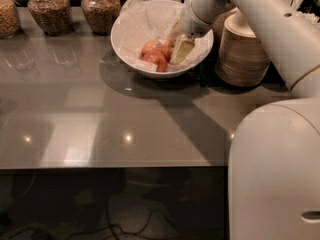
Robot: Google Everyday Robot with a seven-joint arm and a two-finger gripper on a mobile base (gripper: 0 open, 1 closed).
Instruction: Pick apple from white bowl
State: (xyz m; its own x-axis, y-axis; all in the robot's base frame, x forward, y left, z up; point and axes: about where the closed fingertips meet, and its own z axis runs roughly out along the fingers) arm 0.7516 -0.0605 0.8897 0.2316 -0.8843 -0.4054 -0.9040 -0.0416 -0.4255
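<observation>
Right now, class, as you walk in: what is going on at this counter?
The robot's arm reaches over the counter into the white bowl, which is lined with crumpled paper. Its pincer sits low in the bowl, right against the apples. No apple has been lifted out yet. A stack of beige bowls stands beside it.

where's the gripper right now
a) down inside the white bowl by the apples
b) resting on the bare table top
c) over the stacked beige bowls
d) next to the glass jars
a: the gripper reaches down into the white bowl, right beside the apples lying on the crumpled paper, away from the jars and the stacked bowls.
</observation>
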